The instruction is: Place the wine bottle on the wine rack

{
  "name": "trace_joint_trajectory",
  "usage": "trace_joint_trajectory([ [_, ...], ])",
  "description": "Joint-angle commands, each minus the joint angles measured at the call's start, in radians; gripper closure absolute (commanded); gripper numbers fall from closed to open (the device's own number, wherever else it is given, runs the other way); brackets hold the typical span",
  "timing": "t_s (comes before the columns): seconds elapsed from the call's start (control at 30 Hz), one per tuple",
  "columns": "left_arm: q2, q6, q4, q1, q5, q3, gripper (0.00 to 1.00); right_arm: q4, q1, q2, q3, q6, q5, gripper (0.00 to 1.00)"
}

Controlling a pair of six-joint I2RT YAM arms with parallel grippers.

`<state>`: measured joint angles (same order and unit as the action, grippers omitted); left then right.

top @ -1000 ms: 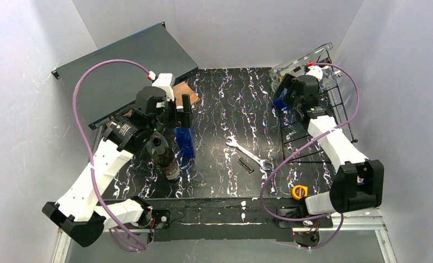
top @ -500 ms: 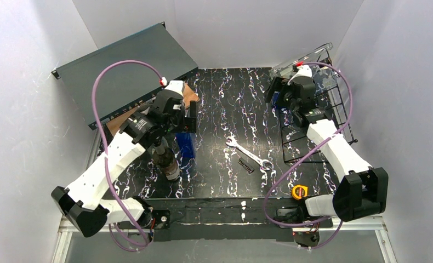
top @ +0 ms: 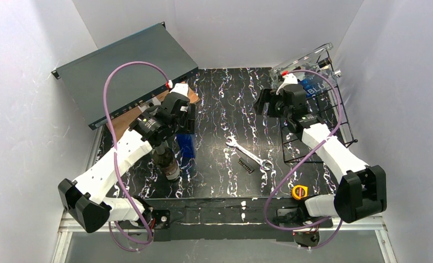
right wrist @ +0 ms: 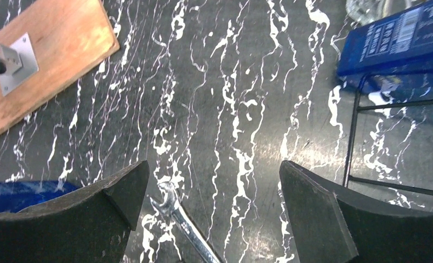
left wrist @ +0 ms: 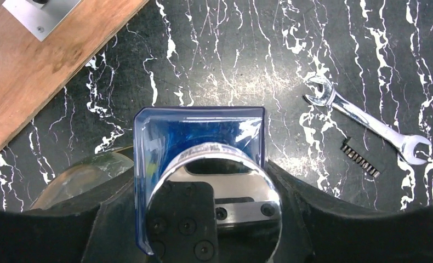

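Note:
The wine bottle [top: 186, 146] is blue square glass with a mirror-bright round cap. It stands upright at the table's left. My left gripper [top: 184, 127] is down over its top. In the left wrist view the bottle [left wrist: 198, 131] fills the gap, and both fingers press against its sides, so the left gripper [left wrist: 209, 186] is shut on it. The black wire wine rack [top: 284, 143] stands at the right. My right gripper [top: 263, 104] hovers open just left of the rack [right wrist: 352, 131]. Only the table and the wrench's end on it show between the right gripper's [right wrist: 214, 175] fingers.
A dark brown bottle [top: 166, 159] stands touching-close on the blue one's left. A wrench [top: 250, 154] and a bit holder [top: 245, 165] lie mid-table. A wooden board [top: 189, 93] and grey metal case [top: 121, 71] sit back left. Another blue bottle [top: 315, 87] rests on the rack, with a yellow tape measure [top: 298, 192] near the right base.
My left gripper has come down over the blue bottle and closed from wide open onto it. My right arm has swung left, away from the rack, still open.

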<state>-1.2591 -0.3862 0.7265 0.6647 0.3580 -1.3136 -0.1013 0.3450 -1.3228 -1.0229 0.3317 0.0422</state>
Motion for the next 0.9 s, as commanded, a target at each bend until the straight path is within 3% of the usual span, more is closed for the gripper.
trace_joint_trajectory([
  [0.0,0.02,0.017,-0.058,0.006,0.0,0.025,0.47,0.039,0.02,0.016,0.018,-0.041,-0.087,0.02],
  [0.2,0.021,0.08,-0.101,0.004,-0.056,0.002,0.7,0.041,0.061,0.002,0.027,-0.082,-0.165,0.02],
  [0.63,-0.084,0.37,-0.143,0.003,-0.324,-0.193,1.0,0.072,0.158,-0.005,0.059,-0.172,-0.311,0.01],
  [0.77,-0.078,0.467,-0.193,-0.001,-0.356,-0.2,1.0,0.092,0.196,0.016,0.082,-0.206,-0.371,0.02],
  [0.87,-0.058,0.54,-0.23,-0.017,-0.526,-0.171,1.0,0.152,0.216,0.031,0.103,-0.23,-0.426,0.01],
])
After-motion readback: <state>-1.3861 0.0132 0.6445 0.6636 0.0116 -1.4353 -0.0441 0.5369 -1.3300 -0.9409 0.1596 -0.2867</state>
